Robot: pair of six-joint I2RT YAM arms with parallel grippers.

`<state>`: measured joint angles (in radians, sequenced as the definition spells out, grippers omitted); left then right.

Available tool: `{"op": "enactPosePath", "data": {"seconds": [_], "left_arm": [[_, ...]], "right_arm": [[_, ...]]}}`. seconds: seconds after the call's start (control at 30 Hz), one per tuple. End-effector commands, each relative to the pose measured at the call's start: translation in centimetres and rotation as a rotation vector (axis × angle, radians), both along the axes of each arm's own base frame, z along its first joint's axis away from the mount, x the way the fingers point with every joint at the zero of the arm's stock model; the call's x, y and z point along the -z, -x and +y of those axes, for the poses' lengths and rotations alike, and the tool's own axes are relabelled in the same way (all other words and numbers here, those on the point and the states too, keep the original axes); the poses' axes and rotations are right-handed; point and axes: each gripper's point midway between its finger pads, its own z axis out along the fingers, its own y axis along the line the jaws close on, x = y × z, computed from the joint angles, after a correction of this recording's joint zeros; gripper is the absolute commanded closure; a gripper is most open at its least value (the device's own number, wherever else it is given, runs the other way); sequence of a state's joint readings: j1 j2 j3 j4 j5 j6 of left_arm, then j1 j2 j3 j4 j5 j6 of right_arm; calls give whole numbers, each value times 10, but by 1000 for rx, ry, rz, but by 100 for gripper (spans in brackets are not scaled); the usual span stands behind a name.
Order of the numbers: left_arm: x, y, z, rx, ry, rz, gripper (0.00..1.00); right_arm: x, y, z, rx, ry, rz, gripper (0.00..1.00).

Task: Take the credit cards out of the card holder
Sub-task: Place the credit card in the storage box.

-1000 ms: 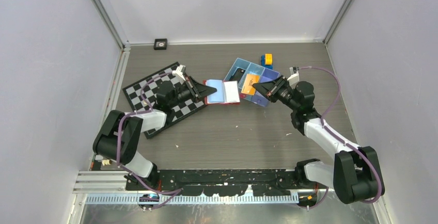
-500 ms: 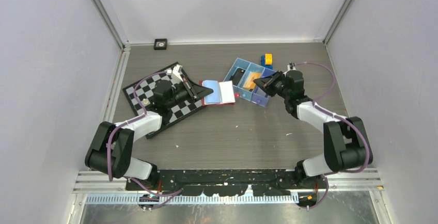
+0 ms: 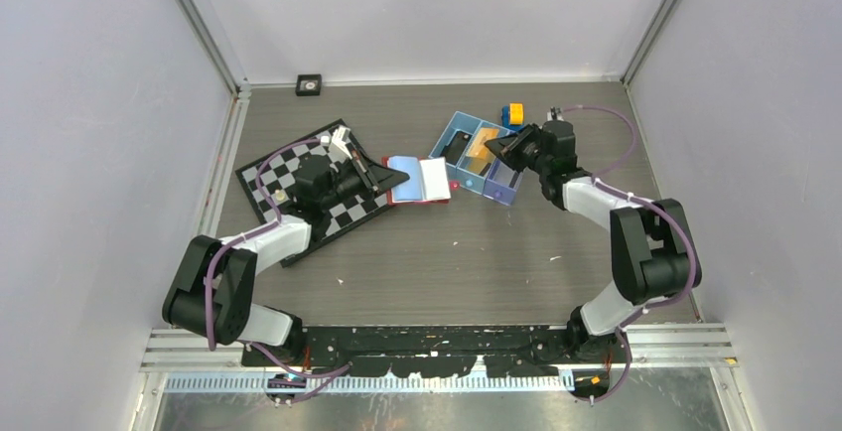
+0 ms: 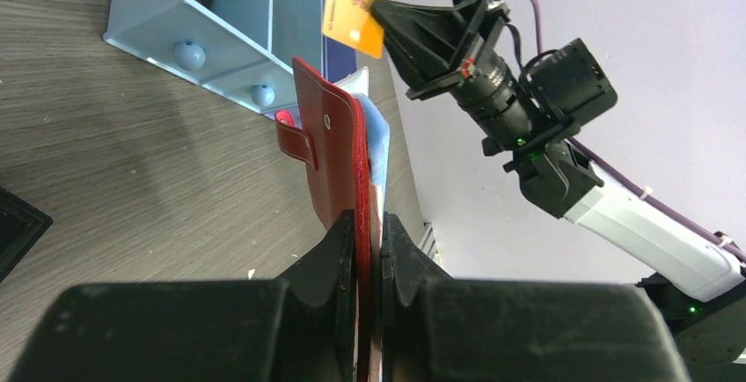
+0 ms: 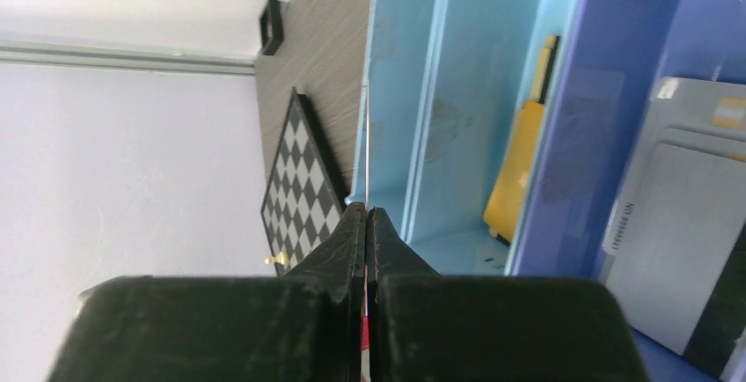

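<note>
Two pinched edges: left hand [image 4: 368, 224] holds card holder [image 4: 330, 162], right hand [image 4: 384, 10] orange card [image 4: 356, 3].

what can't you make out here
- Any cards inside the red folding wallet: edge-on in left wrist, too small from top.
- Print on the orange plastic card in the right hand: too small in left wrist, edge-on in right wrist.
- Grey plastic card: cut off by right wrist frame.

Swing toward far side of R gripper [image 3: 495, 147] w/ orange card [image 4: 355, 3], now further over blue tray [image 3: 449, 129], R elbow [image 3: 650, 252] up toward far side, slight leftward shift of L gripper [image 3: 389, 175], red wallet [image 3: 421, 180] dragged along w/ it
</note>
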<state>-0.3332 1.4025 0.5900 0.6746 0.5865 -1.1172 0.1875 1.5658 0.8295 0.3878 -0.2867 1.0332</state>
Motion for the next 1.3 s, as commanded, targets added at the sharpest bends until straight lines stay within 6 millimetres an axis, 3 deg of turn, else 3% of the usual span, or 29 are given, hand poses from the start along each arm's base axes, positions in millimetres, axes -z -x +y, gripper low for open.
{"op": "enactPosePath", "data": {"seconds": [0.0,0.33,0.5,0.73,0.9,1.07,1.17,1.27], "left_arm": [[-15,-1,3,-11,11,-65,100],[-13,-1,0,2,24,-51,100],[-12,-1,0,3,26,-49,100],[-12,-1,0,4,26,-49,100],[-16,1,0,9,34,-54,100],[-24,4,-1,22,57,-67,100],[-31,7,-2,35,94,-86,100],[-43,11,-7,73,160,-114,100]], "right_arm": [[0,-18,-6,33,39,-17,100],[31,-32,-9,59,88,48,98],[38,-35,-8,54,80,67,79],[15,-25,-13,72,95,25,61],[-17,-5,-5,46,138,-37,49],[-44,31,18,-38,167,-88,38],[-40,57,34,-118,189,-85,30],[-23,71,32,-134,216,-60,29]]}}
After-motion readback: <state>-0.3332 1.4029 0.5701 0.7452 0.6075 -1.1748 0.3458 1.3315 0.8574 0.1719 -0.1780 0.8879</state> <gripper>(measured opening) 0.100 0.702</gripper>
